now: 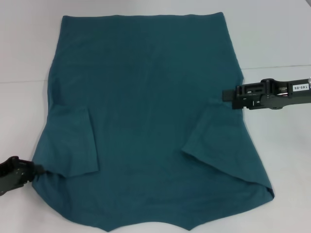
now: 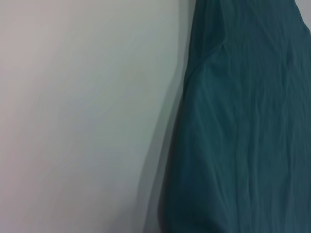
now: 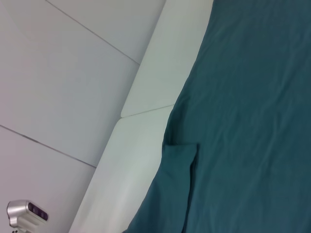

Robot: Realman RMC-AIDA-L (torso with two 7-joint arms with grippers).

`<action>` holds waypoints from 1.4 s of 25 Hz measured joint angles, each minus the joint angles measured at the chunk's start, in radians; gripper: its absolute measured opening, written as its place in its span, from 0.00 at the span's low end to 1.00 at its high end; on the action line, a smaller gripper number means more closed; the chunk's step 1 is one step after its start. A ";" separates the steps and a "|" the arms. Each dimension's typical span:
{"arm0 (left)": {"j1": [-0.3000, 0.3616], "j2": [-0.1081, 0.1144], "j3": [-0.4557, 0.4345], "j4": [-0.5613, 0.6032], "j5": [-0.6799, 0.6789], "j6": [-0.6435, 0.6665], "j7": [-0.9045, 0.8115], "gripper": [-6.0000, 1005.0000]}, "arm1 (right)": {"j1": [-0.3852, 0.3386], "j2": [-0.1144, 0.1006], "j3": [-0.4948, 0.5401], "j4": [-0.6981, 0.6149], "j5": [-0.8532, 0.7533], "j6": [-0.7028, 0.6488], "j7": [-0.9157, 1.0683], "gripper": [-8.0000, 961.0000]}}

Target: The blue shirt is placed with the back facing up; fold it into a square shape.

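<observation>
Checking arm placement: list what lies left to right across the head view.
Left gripper at the shirt's near left edge → left sleeve, folded in → right sleeve, folded in → right gripper at the shirt's right edge.

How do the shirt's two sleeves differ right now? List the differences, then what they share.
The sleeve on the robot's left lies nearly straight, its open hem facing the shirt's middle; the sleeve on the robot's right lies at a slant. The left tool sits at the left sleeve's near outer corner, while the right tool sits at the right sleeve's far end. Both sleeves are folded inward onto the blue shirt.
</observation>
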 joint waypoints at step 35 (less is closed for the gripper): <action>-0.011 0.012 -0.012 0.007 -0.027 0.074 0.032 0.01 | -0.067 -0.045 0.012 -0.051 -0.334 -0.186 0.011 0.60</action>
